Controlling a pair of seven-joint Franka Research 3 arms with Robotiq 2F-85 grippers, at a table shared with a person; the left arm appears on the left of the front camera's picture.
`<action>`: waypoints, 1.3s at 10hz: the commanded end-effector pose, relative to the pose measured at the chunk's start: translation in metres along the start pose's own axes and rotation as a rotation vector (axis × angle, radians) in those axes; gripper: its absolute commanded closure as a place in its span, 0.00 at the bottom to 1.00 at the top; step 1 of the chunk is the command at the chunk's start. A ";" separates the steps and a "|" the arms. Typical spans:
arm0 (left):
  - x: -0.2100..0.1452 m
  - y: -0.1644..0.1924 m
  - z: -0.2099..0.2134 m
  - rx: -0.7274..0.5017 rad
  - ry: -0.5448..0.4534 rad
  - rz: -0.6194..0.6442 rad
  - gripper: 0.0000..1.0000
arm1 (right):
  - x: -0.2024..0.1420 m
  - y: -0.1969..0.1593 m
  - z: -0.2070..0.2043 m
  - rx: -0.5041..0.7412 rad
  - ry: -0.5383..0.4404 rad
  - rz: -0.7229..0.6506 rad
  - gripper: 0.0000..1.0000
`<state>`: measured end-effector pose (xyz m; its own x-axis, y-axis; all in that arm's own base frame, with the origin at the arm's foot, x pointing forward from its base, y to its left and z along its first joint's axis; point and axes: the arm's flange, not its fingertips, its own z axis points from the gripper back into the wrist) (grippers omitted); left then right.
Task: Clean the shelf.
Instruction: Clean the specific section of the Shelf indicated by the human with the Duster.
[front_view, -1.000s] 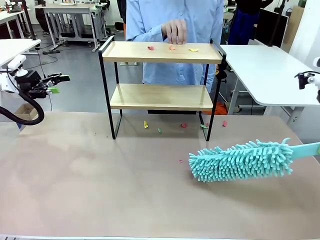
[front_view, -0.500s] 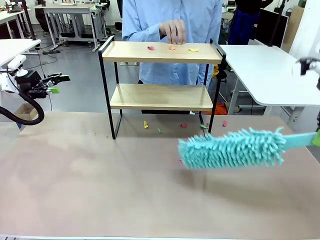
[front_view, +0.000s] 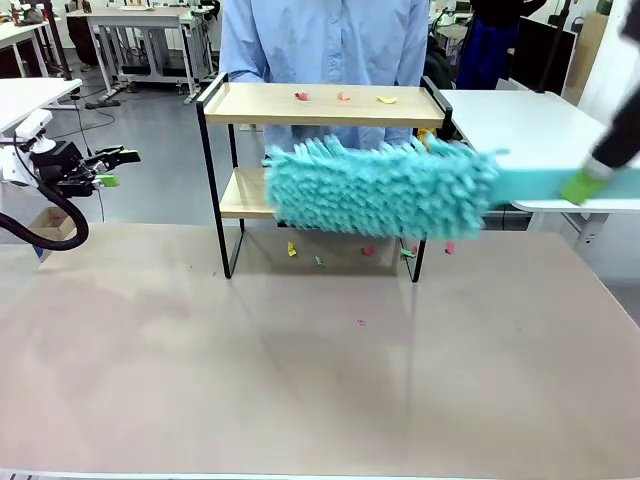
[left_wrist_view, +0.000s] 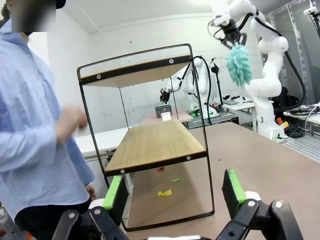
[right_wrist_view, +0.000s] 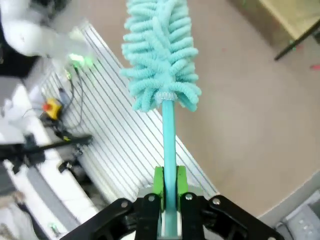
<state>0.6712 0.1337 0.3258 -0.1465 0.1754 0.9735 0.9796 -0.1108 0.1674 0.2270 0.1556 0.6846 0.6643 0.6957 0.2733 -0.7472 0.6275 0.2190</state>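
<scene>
Duster up at the shelf; by my judgement the sweeping is hardly begun.

Nearest me the table (front_view: 300, 400) is bare but for one tiny fleck (front_view: 361, 322). My right claw (right_wrist_view: 169, 184) is clamped tight on the handle of the teal duster (front_view: 380, 190). That arm reaches in from my right and holds the fluffy head level across the front of the shelf (front_view: 260, 103), which stands mid-table at the far side. Blur hides whether the head touches it. My left claw (left_wrist_view: 175, 192) hangs wide open and empty, off to my left. Three scraps (front_view: 345, 97) lie on the top board, and more bits (front_view: 320, 261) lie on the table beneath. Beyond stands a person (front_view: 320, 40).
</scene>
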 end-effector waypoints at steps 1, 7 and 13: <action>0.002 -0.001 0.000 -0.008 0.010 -0.015 0.00 | 0.036 0.041 0.015 -0.018 -0.077 -0.123 0.87; 0.002 -0.001 0.000 -0.008 0.010 -0.015 0.00 | 0.092 0.083 0.012 -0.044 -0.181 -0.294 0.87; 0.002 -0.001 0.000 -0.008 0.010 -0.015 0.00 | 0.128 0.100 0.009 -0.094 -0.198 -0.417 0.87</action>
<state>0.6711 0.1338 0.3258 -0.1465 0.1754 0.9735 0.9797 -0.1106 0.1674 0.2270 0.2822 0.7406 0.8553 0.3794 0.3529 -0.4845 0.8270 0.2851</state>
